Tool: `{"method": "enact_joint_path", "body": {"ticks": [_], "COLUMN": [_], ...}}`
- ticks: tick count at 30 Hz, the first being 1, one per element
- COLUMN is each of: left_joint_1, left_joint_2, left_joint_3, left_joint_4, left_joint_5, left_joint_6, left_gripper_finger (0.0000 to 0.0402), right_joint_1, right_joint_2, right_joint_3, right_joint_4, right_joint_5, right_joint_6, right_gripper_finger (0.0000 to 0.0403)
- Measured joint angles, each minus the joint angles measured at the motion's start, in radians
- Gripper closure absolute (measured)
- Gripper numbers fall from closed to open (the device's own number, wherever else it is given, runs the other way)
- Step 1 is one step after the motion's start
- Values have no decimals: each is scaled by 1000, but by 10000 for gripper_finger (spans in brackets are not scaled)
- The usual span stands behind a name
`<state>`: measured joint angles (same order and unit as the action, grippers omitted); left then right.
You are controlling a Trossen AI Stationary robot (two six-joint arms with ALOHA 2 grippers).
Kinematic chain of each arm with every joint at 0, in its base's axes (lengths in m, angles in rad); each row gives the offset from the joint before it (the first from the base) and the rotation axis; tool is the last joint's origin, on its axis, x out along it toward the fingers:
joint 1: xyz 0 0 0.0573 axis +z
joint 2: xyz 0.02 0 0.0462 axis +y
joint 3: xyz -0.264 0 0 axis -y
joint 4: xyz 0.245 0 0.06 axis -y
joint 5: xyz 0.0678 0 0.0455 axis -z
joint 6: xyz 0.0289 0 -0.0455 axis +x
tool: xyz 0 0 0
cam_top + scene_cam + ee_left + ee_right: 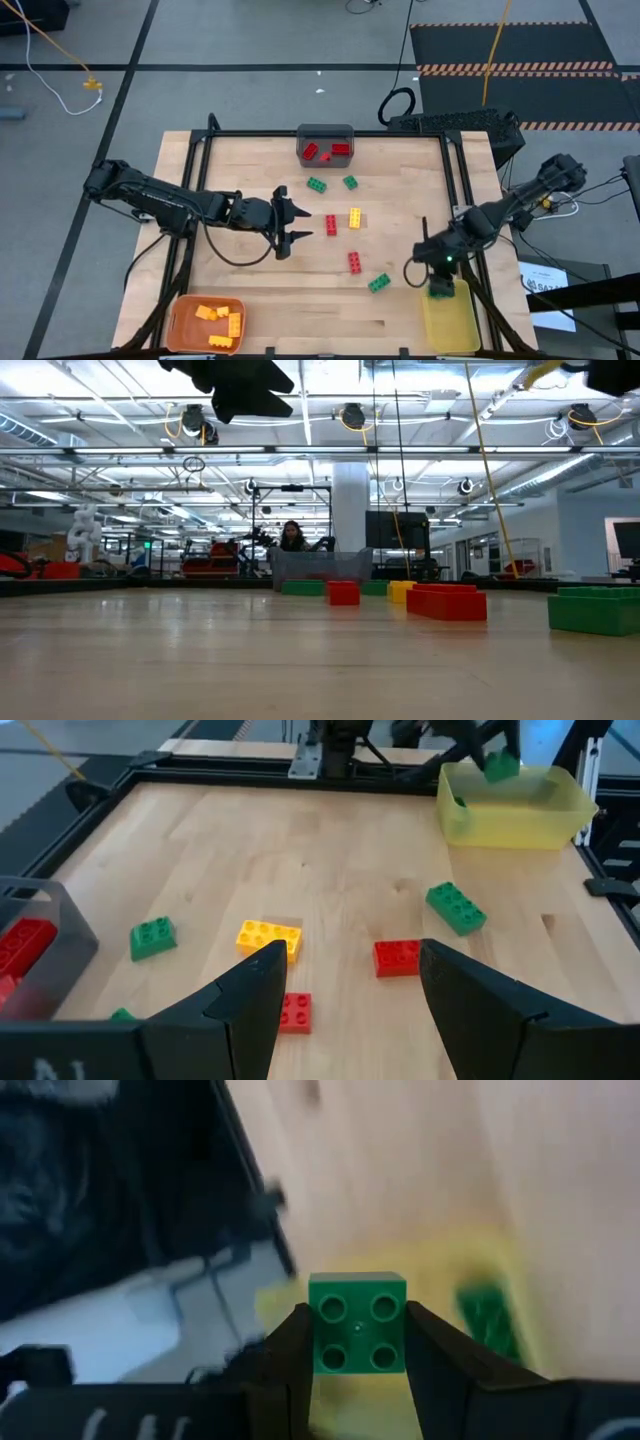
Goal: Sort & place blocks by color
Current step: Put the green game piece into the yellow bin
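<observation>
On the pale wooden table (250, 285), my right gripper (357, 1342) clamps a small green studded plastic brick (357, 1324) above the yellow plastic bin (450, 325); my left gripper (298, 225) hovers open.

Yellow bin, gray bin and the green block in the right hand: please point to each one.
Yellow bin (452, 330): high view, bare floor.
Gray bin (325, 131): high view, far rim.
Green block (357, 1323): right wrist view, studded face, held in the right hand (357, 1342).

no readable text, labels, brands, numbers or signs on the bricks or bins
</observation>
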<state>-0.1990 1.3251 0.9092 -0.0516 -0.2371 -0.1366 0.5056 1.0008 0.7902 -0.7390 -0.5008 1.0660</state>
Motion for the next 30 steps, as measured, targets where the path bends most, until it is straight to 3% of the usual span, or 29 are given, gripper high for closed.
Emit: {"method": "enact_joint_path", "body": {"ticks": [4, 9, 20, 26, 30], "left_joint_1": [-5, -17, -26, -26, -26], "left_joint_2": [0, 0, 0, 0, 0], "left_joint_3": [0, 0, 0, 0, 0], "left_joint_4": [-7, -13, -14, -26, -26], "left_joint_5": [0, 0, 0, 0, 0], "left_joint_6": [-7, -7, -9, -12, -12], "left_gripper_finger": [174, 174, 174, 174, 174], "right_joint_1": [66, 130, 145, 145, 143], "right_joint_2": [0, 15, 46, 45, 45], "right_joint_3": [0, 0, 0, 0, 0], "right_joint_4": [-88, -131, -135, -126, -29], "right_joint_5": [-52, 6, 33, 36, 138], "right_joint_6": [115, 186, 258, 246, 172], "right_gripper_finger": [296, 295, 165, 150, 152]}}
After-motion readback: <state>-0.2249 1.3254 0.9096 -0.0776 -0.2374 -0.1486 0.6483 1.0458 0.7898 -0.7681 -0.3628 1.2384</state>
